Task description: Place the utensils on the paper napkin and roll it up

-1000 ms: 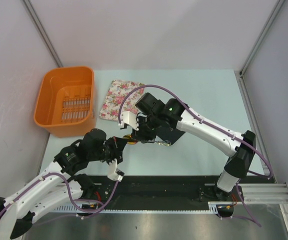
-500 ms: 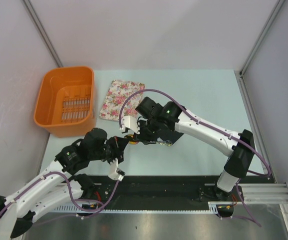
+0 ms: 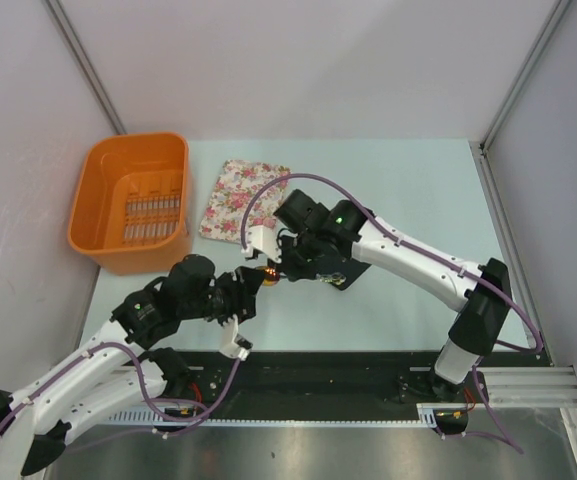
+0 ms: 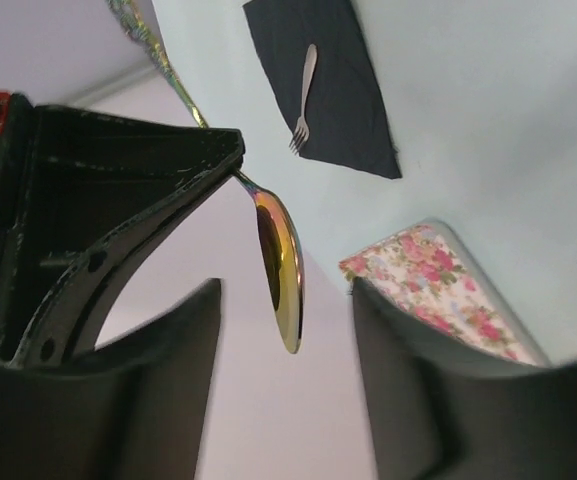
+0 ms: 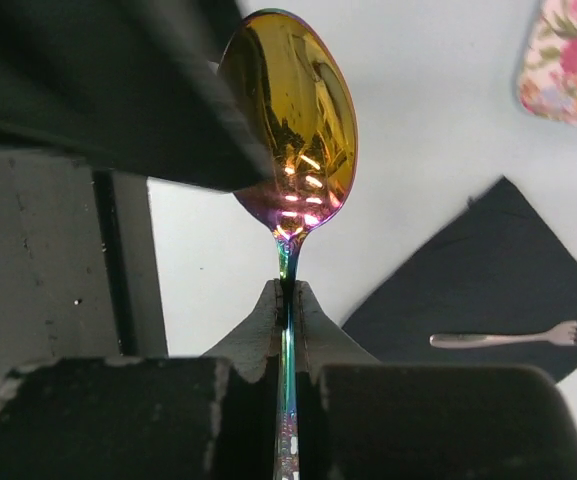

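- the right gripper (image 5: 286,292) pinches the spoon (image 5: 293,110) at its neck, up in the air; the spoon's long axis runs across the gripper's fingers, bowl out one side and handle out the other.
- the left gripper (image 4: 283,300) is spread, one finger on either side of the bowl.
- the paper napkin (image 5: 478,270) lies flat on the bench (image 5: 448,150), below and right of the bowl in the right wrist view; i judge the right arm nearer.
- count: one spoon, one fork (image 5: 513,338) lying on the napkin, one napkin, one floral cloth (image 5: 573,60).

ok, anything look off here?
Nothing spilled or damaged. The spoon is clamped by its handle in the right tool, with its bowl inside the open left tool. The fork lies flat on the black napkin.
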Robot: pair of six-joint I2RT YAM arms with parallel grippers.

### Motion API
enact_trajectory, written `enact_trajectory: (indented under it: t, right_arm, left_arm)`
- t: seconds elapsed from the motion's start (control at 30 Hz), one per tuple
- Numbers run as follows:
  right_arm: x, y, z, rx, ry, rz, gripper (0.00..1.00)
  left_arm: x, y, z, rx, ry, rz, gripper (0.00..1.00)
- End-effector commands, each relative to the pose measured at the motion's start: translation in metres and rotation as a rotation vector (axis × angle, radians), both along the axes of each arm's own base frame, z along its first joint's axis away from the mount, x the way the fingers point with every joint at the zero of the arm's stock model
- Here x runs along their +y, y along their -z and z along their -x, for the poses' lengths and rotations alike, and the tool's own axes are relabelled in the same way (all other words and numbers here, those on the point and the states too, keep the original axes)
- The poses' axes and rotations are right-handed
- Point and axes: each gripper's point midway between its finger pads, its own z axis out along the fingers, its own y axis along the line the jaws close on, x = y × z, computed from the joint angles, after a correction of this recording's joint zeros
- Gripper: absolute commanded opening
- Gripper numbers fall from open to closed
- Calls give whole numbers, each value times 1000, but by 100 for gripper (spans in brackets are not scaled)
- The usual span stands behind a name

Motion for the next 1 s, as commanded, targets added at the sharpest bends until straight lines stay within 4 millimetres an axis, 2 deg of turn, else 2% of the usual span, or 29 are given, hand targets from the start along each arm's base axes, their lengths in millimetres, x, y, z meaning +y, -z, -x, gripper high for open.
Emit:
enact_trajectory:
  t: [0.0, 0.03, 0.07, 0.1, 0.13, 0.17, 0.2, 0.23, 0.27, 0.3, 0.33, 0.37, 0.4, 0.43, 0.5, 0.6, 0.63, 0.73, 0.77, 0.97]
  right_arm:
    - [-8, -16, -40, 34, 173, -101, 0]
    - [-18, -19, -63, 40, 252, -134, 0]
    - [-25, -20, -76, 75, 346, -158, 0]
    - [-29, -24, -94, 72, 409, -197, 0]
    - [-37, -22, -109, 82, 488, -212, 0]
    - [-59, -18, -138, 81, 612, -229, 0]
    - [-62, -19, -158, 92, 728, -286, 0]
    - [-75, -10, -174, 71, 824, -278, 0]
    - [-86, 1, -190, 70, 903, -269, 0]
    - [-88, 4, -201, 77, 986, -296, 0]
    - [-96, 13, -208, 55, 1047, -274, 0]
    - [-99, 21, -212, 70, 1112, -279, 0]
    - [-99, 27, -219, 69, 1160, -293, 0]
    - [-101, 32, -223, 88, 1246, -311, 0]
    - [-101, 47, -229, 76, 1321, -320, 1]
    - [-103, 64, -234, 74, 1428, -324, 0]
    - [-106, 78, -236, 66, 1461, -291, 0]
    - [-108, 100, -233, 70, 1518, -241, 0]
    - [-107, 106, -232, 79, 1528, -239, 0]
    - [-105, 121, -241, 83, 1556, -256, 5]
  left_arm:
    - [-17, -49, -4, -7, -18, 194, 69]
    - [-16, -52, -7, 82, -98, 260, 89]
    - [-19, -67, -16, 102, -145, 323, 96]
    - [-17, -71, -24, 132, -216, 355, 100]
    - [-15, -73, -30, 247, -321, 435, 100]
    - [-18, -94, -39, 271, -373, 535, 100]
    - [-16, -87, -53, 409, -534, 628, 100]
    - [-10, -93, -65, 462, -619, 705, 99]
    - [-8, -107, -73, 521, -671, 794, 100]
    - [-8, -101, -80, 693, -778, 890, 99]
    - [5, -102, -93, 766, -862, 960, 100]
    - [9, -110, -100, 831, -910, 1025, 100]
    - [12, -109, -105, 894, -960, 1064, 100]
    - [14, -98, -114, 992, -1050, 1101, 100]
    - [12, -102, -116, 1085, -1090, 1139, 100]
    - [6, -111, -119, 1150, -1065, 1234, 99]
    - [5, -115, -118, 1161, -1049, 1258, 100]
    - [1, -123, -118, 1198, -1002, 1332, 100]
    - [1, -119, -118, 1205, -1009, 1339, 100]
    - [1, -110, -112, 1239, -1004, 1343, 100]
